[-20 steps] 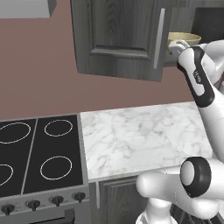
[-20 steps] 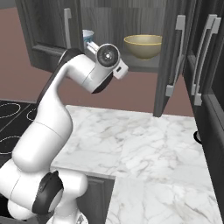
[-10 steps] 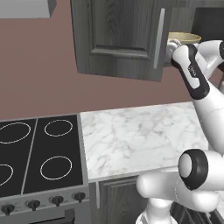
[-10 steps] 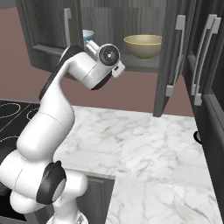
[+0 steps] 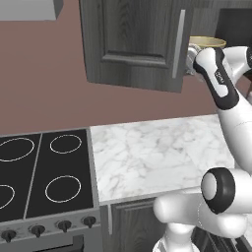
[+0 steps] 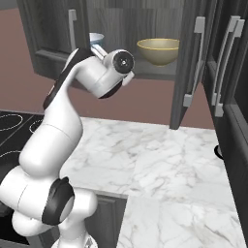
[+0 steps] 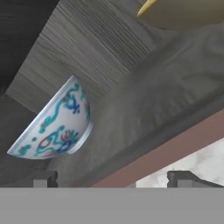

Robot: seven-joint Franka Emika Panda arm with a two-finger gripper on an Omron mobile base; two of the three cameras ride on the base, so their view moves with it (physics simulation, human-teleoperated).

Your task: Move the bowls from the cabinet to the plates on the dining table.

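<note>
My pincer [image 7: 111, 177], jaws apart, faces the white blue-green patterned bowl [image 7: 54, 124] on the dark grey wood-grain cabinet [image 7: 144, 109] shelf, beside the olive-yellow bowl [image 7: 183, 13].

Wood-grain cabinet [image 6: 191, 58], glossy patterned bowl [image 7: 54, 123], veined marble counter [image 6: 160, 164]

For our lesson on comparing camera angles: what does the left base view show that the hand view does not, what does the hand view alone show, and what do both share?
Left base view alone: the black stove and the cabinet's open door with its silver handle.

Hand view alone: the patterned white bowl on the cabinet shelf, with the open hand below it.

Both: the olive-yellow bowl and the marble counter.
</note>
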